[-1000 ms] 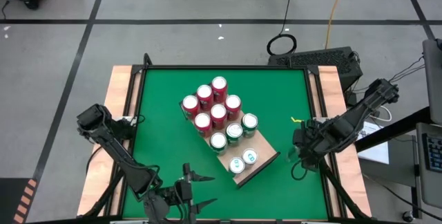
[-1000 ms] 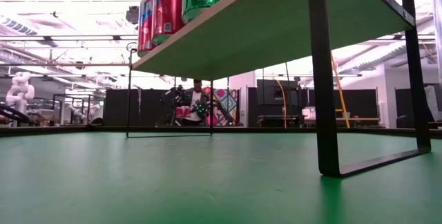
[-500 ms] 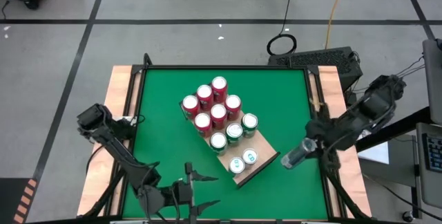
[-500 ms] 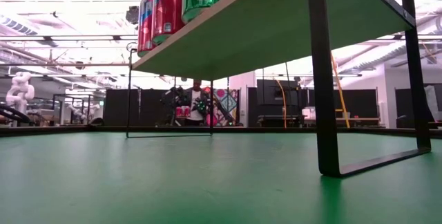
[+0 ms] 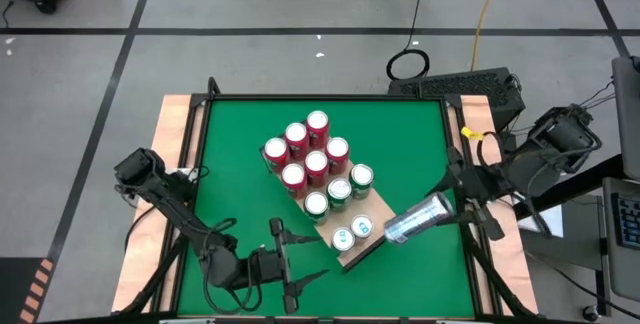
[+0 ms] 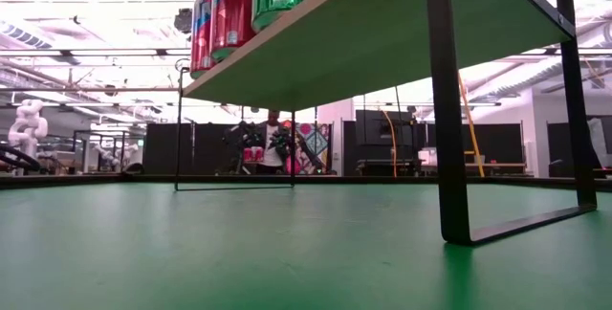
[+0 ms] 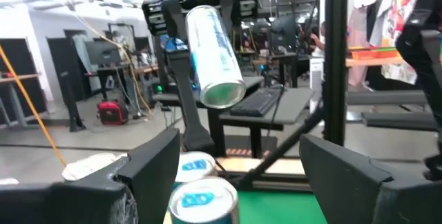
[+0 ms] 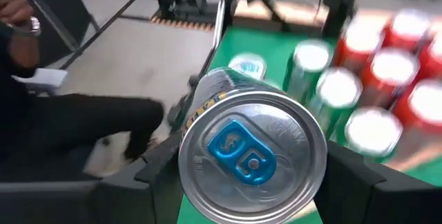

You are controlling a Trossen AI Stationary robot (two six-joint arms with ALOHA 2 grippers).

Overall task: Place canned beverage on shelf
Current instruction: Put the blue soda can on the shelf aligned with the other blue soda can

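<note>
Eleven cans [image 5: 316, 166] crowd the shelf [image 5: 379, 239]; right tool [image 5: 447, 204] grips a silver can [image 5: 417, 219]; left tool [image 5: 292, 277] open.

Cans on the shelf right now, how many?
11 on the shelf: six red at its far end, three green mid-board, two blue-tabbed near. One more can is in the right gripper.

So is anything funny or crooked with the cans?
Yes, one. The right gripper holds a silver can lying sideways in the air beside the shelf, while the red cans and green cans stand upright on it. Nothing looks spilled or dented.
</note>
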